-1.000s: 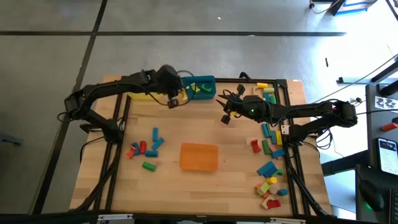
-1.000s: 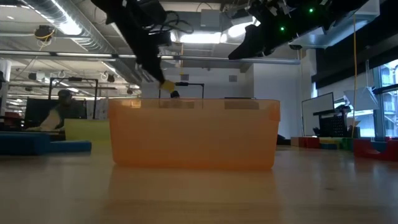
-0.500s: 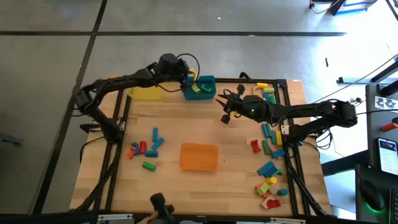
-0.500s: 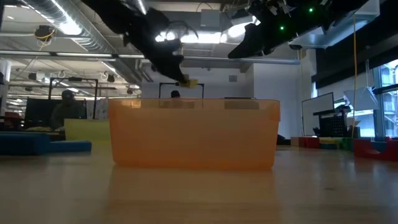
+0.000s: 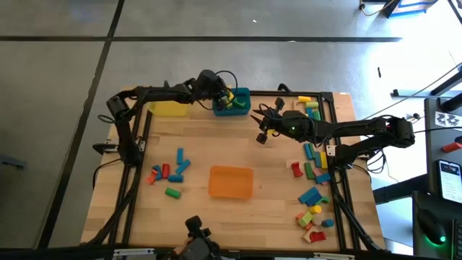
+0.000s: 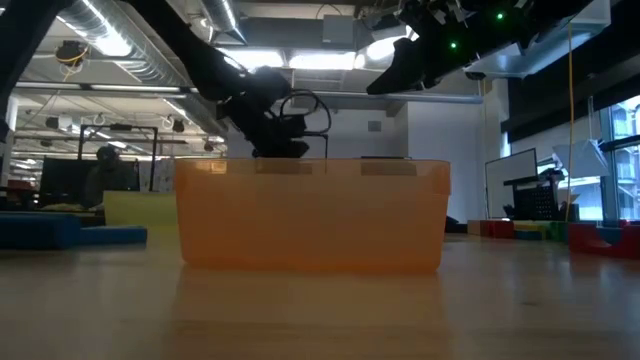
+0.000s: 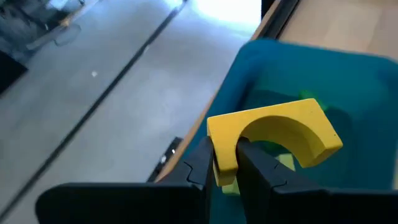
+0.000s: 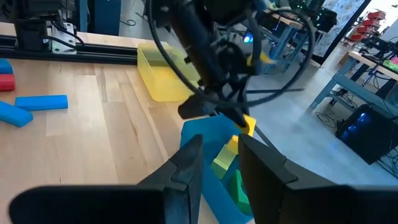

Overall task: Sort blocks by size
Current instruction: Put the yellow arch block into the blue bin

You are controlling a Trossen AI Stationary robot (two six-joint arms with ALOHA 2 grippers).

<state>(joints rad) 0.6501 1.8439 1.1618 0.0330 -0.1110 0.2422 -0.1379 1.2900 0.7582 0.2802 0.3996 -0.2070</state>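
My left gripper (image 5: pixel 227 96) is shut on a yellow arch block (image 7: pixel 273 134) and holds it over the teal bin (image 5: pixel 237 105) at the table's far edge. The bin has green and yellow blocks (image 8: pixel 229 163) in it. My right gripper (image 5: pixel 262 137) hovers open and empty above the table, right of the teal bin; it shows high up in the low view (image 6: pixel 400 70). Loose blocks lie flat on the table in a left cluster (image 5: pixel 170 170) and along the right edge (image 5: pixel 313 196). My left gripper pinches one leg of the arch (image 7: pixel 222 134) between its two fingers. The fingers slant down from the table's left. The arch sticks out past the fingertips, its hollow side facing down into the teal bin, lifted clear of the blocks below.
An orange bin (image 5: pixel 231 181) stands at the table's middle near side and fills the low view (image 6: pixel 310 215). A yellow bin (image 5: pixel 170 108) stands left of the teal one. More blocks (image 5: pixel 310 107) lie at the far right. A dark object (image 5: pixel 195 232) shows at the near edge.
My left gripper has carried the yellow arch toward the table's far right, from beside the yellow bin to over the teal bin, and has gone down, so the block now sits behind the orange bin's rim in the low view. It has stayed shut.
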